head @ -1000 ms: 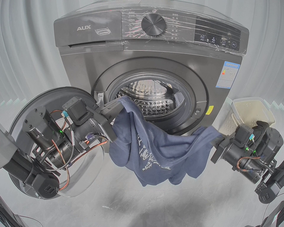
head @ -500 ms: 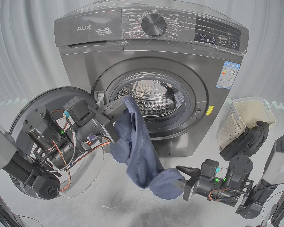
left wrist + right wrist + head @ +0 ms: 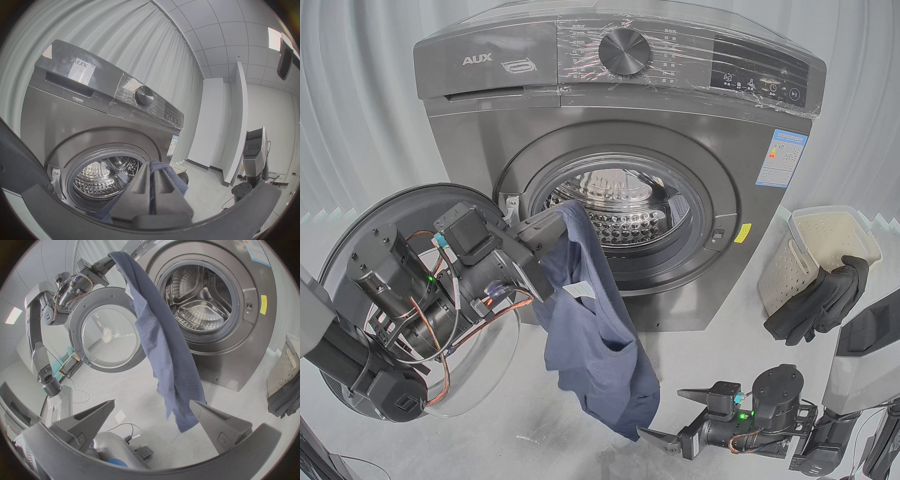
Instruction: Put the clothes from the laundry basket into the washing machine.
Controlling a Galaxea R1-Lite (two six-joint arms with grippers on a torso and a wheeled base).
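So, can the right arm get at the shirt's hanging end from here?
Probably yes. The right gripper is open and low, just beside the bottom end of the shirt, with nothing between them. The left gripper is shut on the top by the washer opening, so the cloth hangs free.

Pale grey pleated curtain (image 3: 356, 125) all along the back, going right up to the ceiling (image 3: 237, 28), which is square tiles with a bright light panel (image 3: 274, 39) set in. Off to one side there's a plain white wall (image 3: 207, 125) with a dark skirting board (image 3: 200, 164), plus a white partition (image 3: 239, 125) standing out from it. The floor (image 3: 475, 444) is light grey, smooth and a bit shiny. A thin cable (image 3: 78, 390) and a paper scrap (image 3: 119, 416) lie on it.
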